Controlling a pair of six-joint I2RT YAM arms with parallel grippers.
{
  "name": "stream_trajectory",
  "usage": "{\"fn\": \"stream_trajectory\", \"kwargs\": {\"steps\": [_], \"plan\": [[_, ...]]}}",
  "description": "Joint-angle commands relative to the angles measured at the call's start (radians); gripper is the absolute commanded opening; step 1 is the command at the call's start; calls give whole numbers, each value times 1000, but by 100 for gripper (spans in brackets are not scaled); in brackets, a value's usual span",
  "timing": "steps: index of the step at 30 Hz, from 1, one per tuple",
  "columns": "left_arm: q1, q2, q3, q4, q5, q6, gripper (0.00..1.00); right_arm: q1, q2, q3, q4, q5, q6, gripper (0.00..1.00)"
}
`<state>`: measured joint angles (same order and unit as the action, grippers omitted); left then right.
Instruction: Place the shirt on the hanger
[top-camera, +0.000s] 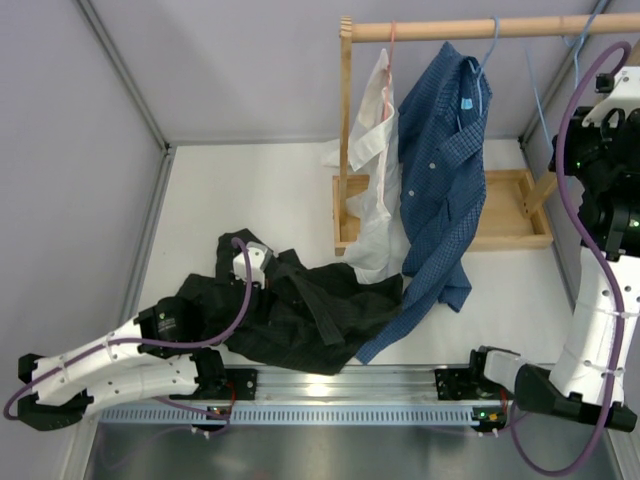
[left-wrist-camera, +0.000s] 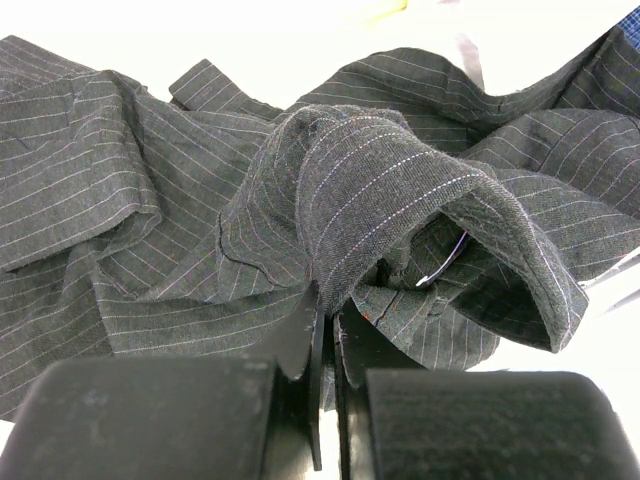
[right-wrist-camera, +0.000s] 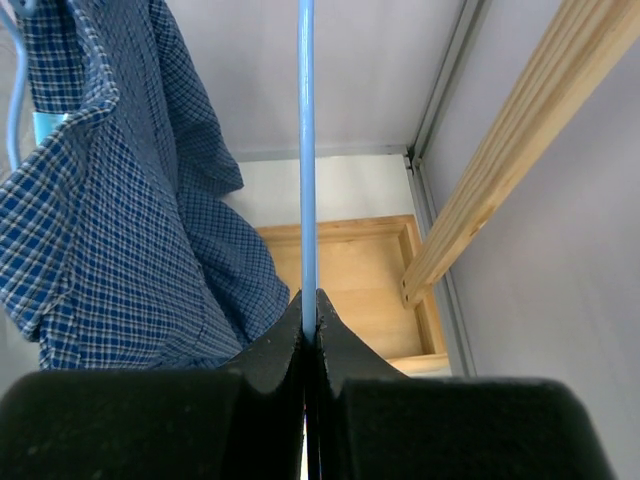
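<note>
The black shirt (top-camera: 300, 310) lies crumpled on the white table, left of centre. My left gripper (top-camera: 268, 272) is raised over its upper left part. In the left wrist view this gripper (left-wrist-camera: 331, 312) is shut on a raised fold of the shirt (left-wrist-camera: 380, 200). The thin light-blue hanger (top-camera: 539, 100) hangs near the right end of the wooden rod. My right gripper (top-camera: 562, 150) is raised beside it. In the right wrist view this gripper (right-wrist-camera: 309, 305) is shut on the hanger's straight bar (right-wrist-camera: 307, 150).
A blue checked shirt (top-camera: 445, 170) and a white shirt (top-camera: 375, 150) hang from the wooden rod (top-camera: 470, 28), their tails reaching the table beside the black shirt. The rack's wooden base (top-camera: 505, 235) stands at back right. A metal rail (top-camera: 330, 385) runs along the near edge.
</note>
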<state>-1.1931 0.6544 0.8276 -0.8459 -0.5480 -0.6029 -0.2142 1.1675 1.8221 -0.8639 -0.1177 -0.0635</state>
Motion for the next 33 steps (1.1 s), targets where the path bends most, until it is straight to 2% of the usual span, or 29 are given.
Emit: {"fn": "stream_trajectory", "kwargs": {"steps": [1,6,14,17,20,24,25,28,30,32,33], "plan": [[-2,-9,-5,36,-23,6,0,-4,-26,32,42,-37,2,0],[-2,-13,-2,36,-35,8,0,-2,-98,-24,-9,-56,13,0],[0,-33,7,30,-73,-6,0,18,-405,-170,-130,-13,48,0],[0,-29,11,30,-96,-31,0,85,-518,-187,-176,12,39,0],[0,-6,25,25,-110,-87,0,192,-592,-124,-257,9,22,0],[0,43,34,25,-176,-174,0,317,-647,-75,-273,-228,33,0],[0,48,39,25,-191,-188,0,335,-654,-104,-261,-364,51,0],[1,83,74,25,-237,-225,0,358,-638,-223,-158,-591,119,0],[16,115,94,30,-274,-244,0,378,-605,-262,-136,-648,128,0],[44,183,126,70,-296,-233,0,418,-562,-288,-133,-613,113,0],[94,207,139,88,-273,-226,0,423,-546,-305,-130,-605,111,0]]}}
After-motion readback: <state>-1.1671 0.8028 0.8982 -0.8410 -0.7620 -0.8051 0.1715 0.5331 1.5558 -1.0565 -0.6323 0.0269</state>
